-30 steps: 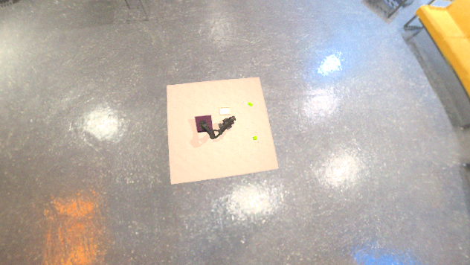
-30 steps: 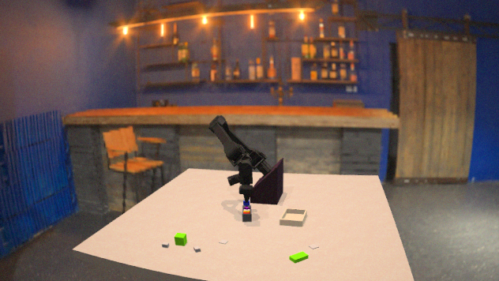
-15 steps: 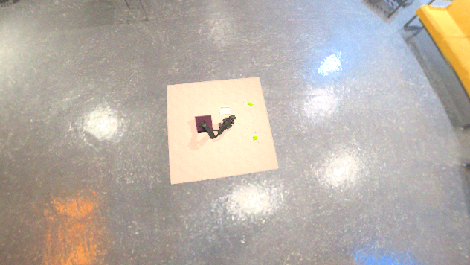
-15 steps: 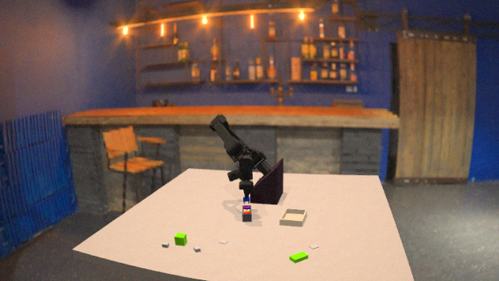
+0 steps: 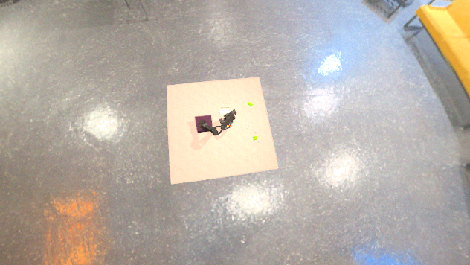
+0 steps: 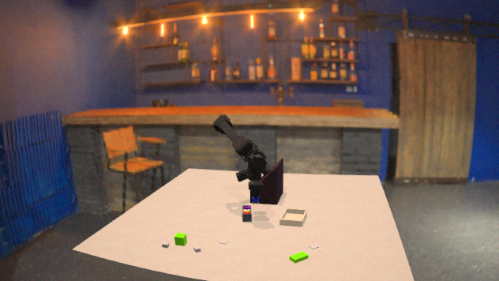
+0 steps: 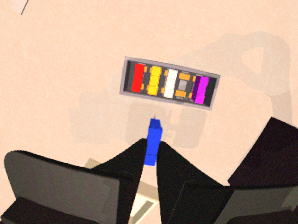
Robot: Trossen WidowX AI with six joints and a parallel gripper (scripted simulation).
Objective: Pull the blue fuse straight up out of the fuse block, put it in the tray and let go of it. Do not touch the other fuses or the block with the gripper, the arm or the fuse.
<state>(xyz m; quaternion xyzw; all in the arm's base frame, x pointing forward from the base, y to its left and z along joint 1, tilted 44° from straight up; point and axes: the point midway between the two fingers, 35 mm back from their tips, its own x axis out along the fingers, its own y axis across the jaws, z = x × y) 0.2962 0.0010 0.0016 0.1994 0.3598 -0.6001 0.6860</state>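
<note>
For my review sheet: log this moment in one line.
gripper: shut on blue fuse | fuse: above fuse block, apart | tray: not reached

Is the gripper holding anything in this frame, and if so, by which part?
Yes. The gripper is shut on the blue fuse, pinching its upper end between the fingertips; the lower end hangs free above the fuse block.

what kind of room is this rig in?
Looks like a bar or pub. A long wooden bar counter runs behind the table, shelves of bottles hang under warm lights on a blue wall, and a wooden chair stands by the counter.
</note>
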